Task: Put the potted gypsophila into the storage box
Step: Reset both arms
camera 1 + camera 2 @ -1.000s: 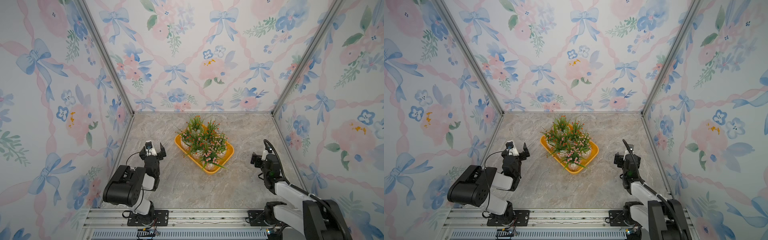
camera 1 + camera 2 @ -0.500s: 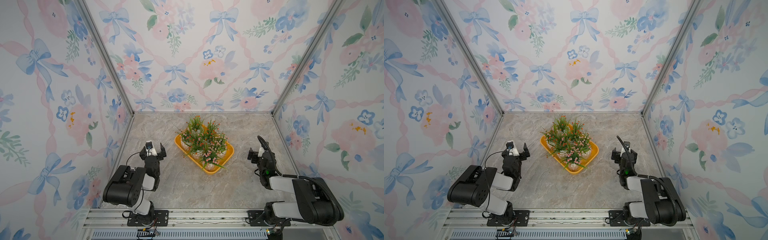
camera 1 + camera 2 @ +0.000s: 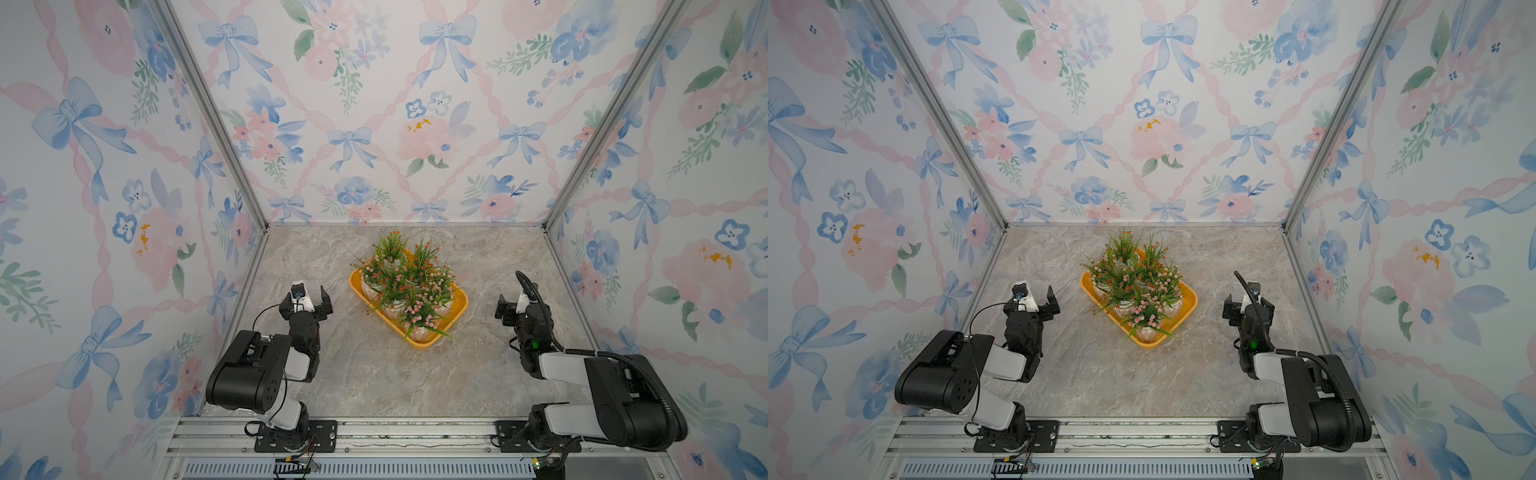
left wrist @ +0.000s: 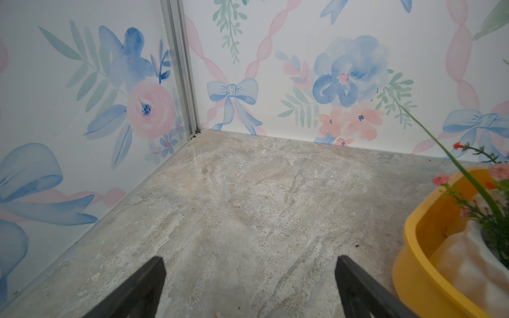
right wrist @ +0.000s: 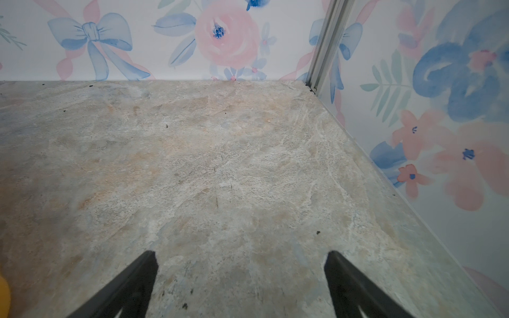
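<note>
left gripper (image 4: 249, 258) spread wide, right gripper (image 5: 241, 253) likewise

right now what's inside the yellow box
The storage box holds the potted gypsophila, standing packed together, with orange-red and pink blossoms. A few white pots show at the near edge. Foliage covers most of the box floor and the far pots, so the count is unclear.

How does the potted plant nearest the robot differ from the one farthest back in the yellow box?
The nearest plant has pink blossoms; the farthest plant has orange-red ones. The nearest plant's white pot shows plainly; the farthest plant's is mostly hidden by foliage. Both stand upright in the storage box.
</note>
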You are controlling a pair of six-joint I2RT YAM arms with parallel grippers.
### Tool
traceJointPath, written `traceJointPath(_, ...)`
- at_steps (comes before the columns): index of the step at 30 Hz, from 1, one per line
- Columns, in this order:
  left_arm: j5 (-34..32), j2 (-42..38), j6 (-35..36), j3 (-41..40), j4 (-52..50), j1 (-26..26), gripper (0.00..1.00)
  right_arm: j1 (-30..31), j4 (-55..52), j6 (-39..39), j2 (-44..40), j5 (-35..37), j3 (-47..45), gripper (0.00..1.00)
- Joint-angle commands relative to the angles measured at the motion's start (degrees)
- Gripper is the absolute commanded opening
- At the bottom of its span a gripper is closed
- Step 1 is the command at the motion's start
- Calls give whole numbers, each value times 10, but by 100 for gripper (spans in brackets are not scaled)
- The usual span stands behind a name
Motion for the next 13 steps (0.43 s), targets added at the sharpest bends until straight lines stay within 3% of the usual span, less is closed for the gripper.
traceJointPath(1, -5, 2, 10, 1, 11, -3, 98, -5, 22, 3, 15, -6, -6, 97)
traceJointPath(13, 6, 0, 15, 0, 11, -4, 98, -5, 23, 2, 15, -6, -6, 97)
